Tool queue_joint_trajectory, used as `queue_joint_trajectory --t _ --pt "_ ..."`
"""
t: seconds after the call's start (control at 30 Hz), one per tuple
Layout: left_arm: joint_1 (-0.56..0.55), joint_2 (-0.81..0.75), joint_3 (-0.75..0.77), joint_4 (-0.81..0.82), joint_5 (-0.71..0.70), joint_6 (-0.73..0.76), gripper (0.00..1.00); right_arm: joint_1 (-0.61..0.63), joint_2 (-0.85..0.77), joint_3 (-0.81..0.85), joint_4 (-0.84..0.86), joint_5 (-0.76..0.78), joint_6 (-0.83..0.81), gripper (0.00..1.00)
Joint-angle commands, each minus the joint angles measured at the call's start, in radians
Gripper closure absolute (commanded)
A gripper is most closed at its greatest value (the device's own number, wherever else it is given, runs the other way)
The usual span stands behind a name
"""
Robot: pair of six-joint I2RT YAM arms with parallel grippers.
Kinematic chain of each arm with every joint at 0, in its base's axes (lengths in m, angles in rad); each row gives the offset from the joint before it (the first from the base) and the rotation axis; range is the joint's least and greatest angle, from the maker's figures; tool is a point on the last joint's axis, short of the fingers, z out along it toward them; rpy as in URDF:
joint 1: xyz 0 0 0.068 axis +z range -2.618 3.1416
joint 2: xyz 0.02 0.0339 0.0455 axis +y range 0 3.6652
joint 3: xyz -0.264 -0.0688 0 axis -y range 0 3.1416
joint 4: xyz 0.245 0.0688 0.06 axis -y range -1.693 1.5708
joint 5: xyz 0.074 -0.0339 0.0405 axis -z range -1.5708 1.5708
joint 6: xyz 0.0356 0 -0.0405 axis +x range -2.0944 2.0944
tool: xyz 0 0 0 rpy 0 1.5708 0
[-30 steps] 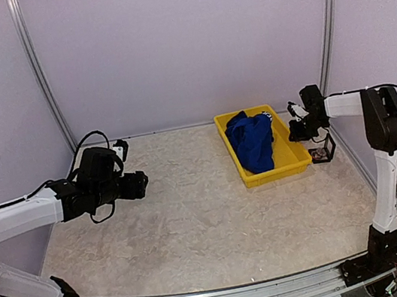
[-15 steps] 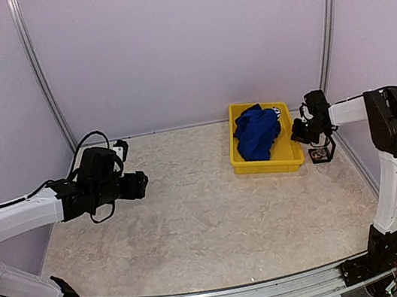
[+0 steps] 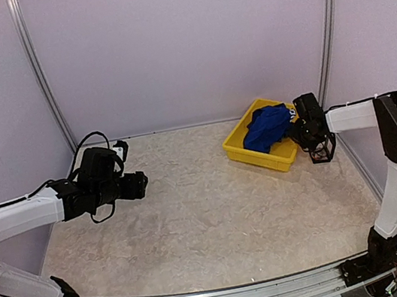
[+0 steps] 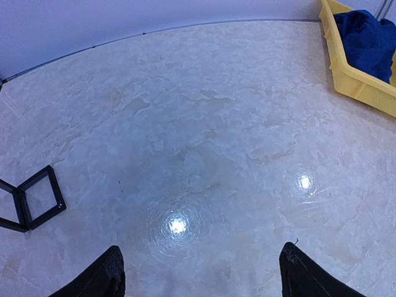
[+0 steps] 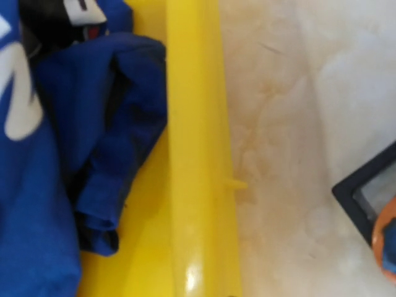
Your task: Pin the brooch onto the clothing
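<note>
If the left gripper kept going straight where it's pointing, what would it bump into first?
Probably the bare table. The open left gripper seems to aim forward and down at it. The yellow bin sits off to the right of that line.

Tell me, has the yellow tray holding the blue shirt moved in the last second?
Yes. The yellow tray has turned roughly on the spot. Its far edge used to run along the back edge of the table; now one of its corners points at that edge.
</note>
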Motion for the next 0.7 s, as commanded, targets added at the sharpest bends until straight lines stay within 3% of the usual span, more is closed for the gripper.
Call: queue_joint_trajectory --t 0.0,0.27,0.37,0.47,0.67 --pt "0.008 -0.005 -0.005 -0.009 -0.008 -0.011 0.19 0.005 0.064 0.202 -0.099 0.23 0.307 1.0" --pt "0.008 -0.02 -0.005 -0.017 -0.025 -0.01 0.18 0.06 0.118 0.335 -0.231 0.421 0.503 1.0" --pt "0.008 -0.02 0.0 -0.017 -0.02 -0.006 0.18 0.062 0.189 0.418 -0.307 0.44 0.589 1.0" --pt "0.008 -0.02 0.008 -0.032 -0.022 -0.001 0.18 0.051 0.243 0.451 -0.282 0.449 0.608 1.0" --pt "0.009 -0.024 0.005 -0.032 -0.027 0.001 0.18 0.046 0.401 0.637 -0.443 0.437 0.735 1.0"
